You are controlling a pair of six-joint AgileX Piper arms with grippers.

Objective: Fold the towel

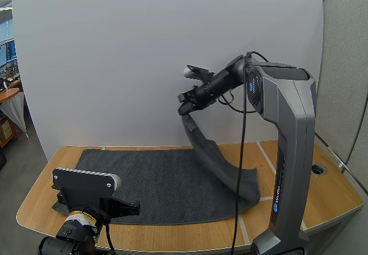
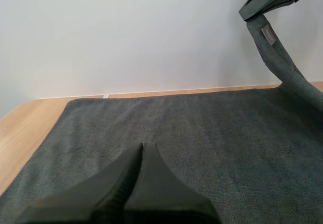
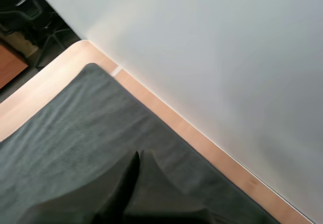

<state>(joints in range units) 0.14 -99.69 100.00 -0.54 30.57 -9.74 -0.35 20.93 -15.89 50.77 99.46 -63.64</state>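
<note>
Our left claw sat clenched on nothing, fingers pressed into one dark wedge, low over the near edge of the grey towel. The towel spread flat ahead of that claw and off to its right across the desk. Over to our right claw: it was pinched on the towel's corner, high above the desk, and the cloth hung down from it in a curved strip to the flat part below.

Towel matt fuzzy cloth; tbl smooth wood.
</note>
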